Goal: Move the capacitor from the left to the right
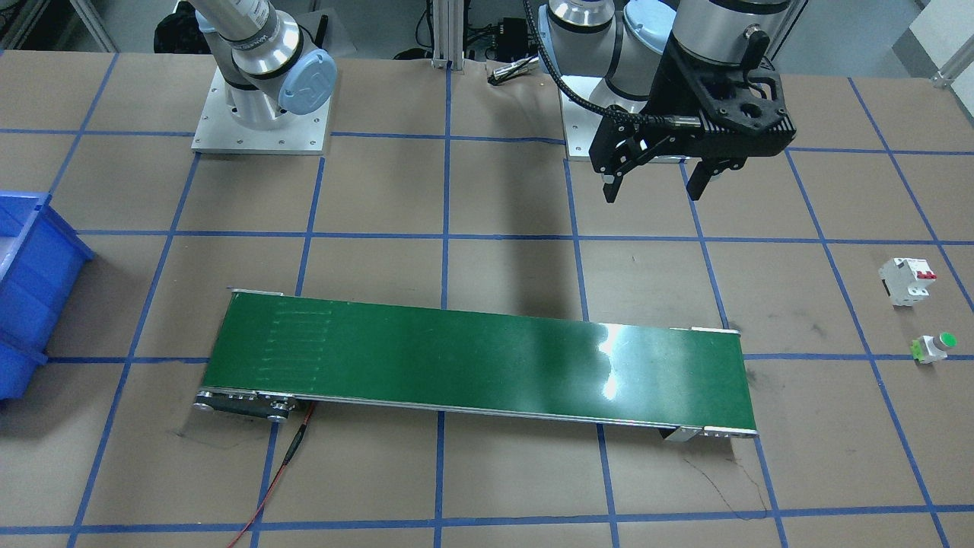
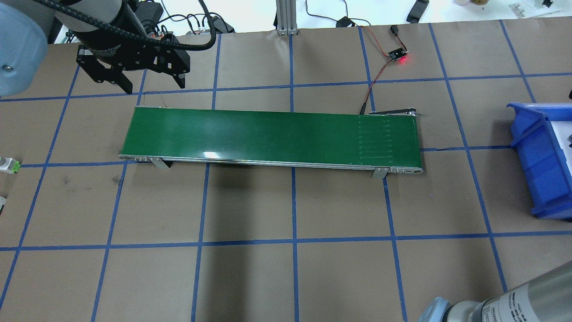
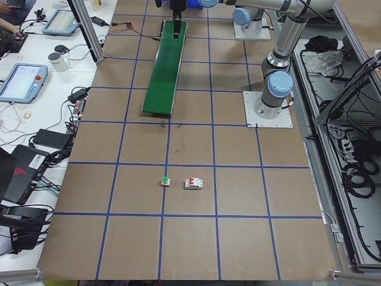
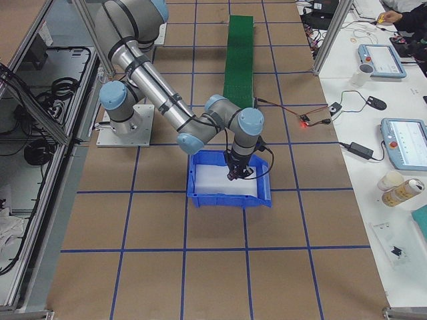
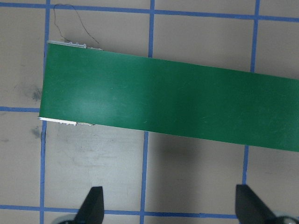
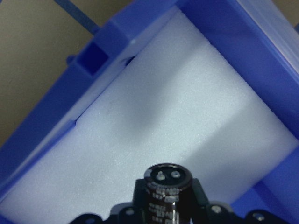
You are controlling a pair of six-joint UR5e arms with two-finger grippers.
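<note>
The capacitor (image 6: pixel 167 186), a dark cylinder with printed stripes and two terminals on its end, is held between the fingers of my right gripper (image 6: pixel 167 212). The gripper is shut on it. It hangs above the white foam floor (image 6: pixel 163 116) of the blue bin (image 6: pixel 42 140). In the exterior right view the right gripper (image 4: pixel 237 175) reaches down into that bin (image 4: pixel 227 199). My left gripper (image 1: pixel 654 186) is open and empty. It hovers by the end of the green conveyor belt (image 1: pixel 479 354) on the robot's left, as the left wrist view (image 5: pixel 170 207) also shows.
A white circuit breaker with red switches (image 1: pixel 907 280) and a green-capped push button (image 1: pixel 934 348) stand on the brown table at the robot's far left. A red wire runs to a small lit board (image 2: pixel 399 54) beyond the belt.
</note>
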